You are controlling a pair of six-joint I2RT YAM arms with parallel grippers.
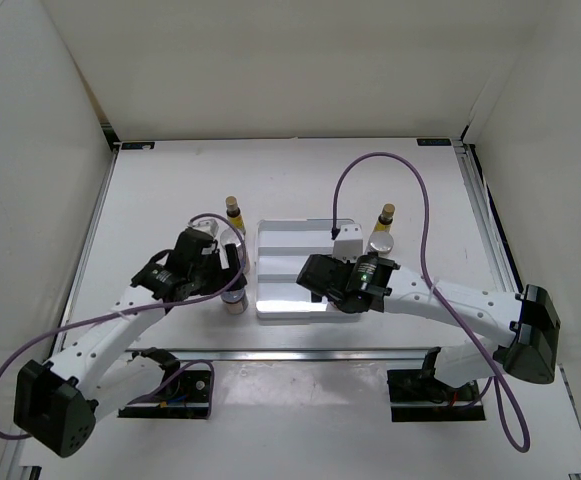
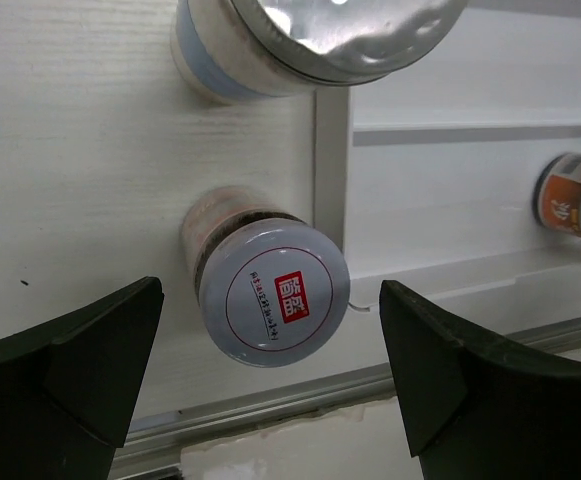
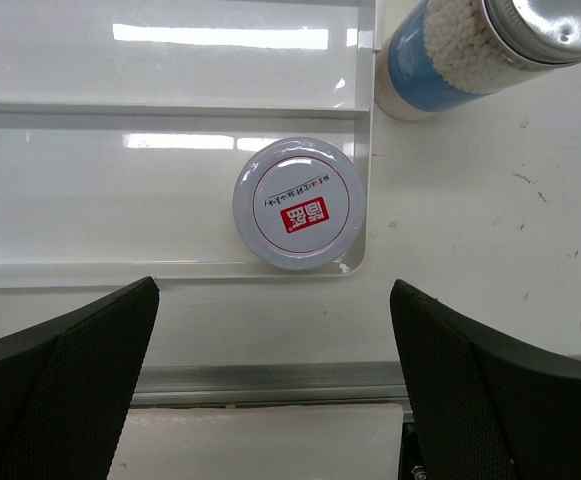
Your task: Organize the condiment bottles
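left hand (image 2: 268,288) spread wide, empty, above red-marked jar (image 2: 275,305), right hand (image 3: 272,288) likewise above second jar (image 3: 300,205) in tray (image 3: 70,200)

Glossy white divided tray (image 1: 288,245) mid-table, white tabletop (image 1: 170,185), metal rail (image 1: 300,352) along near edge

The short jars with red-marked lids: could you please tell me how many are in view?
2. One jar stands on the table beside the tray's left edge; the other jar sits inside the tray, in its near right corner. The arms could hide more.
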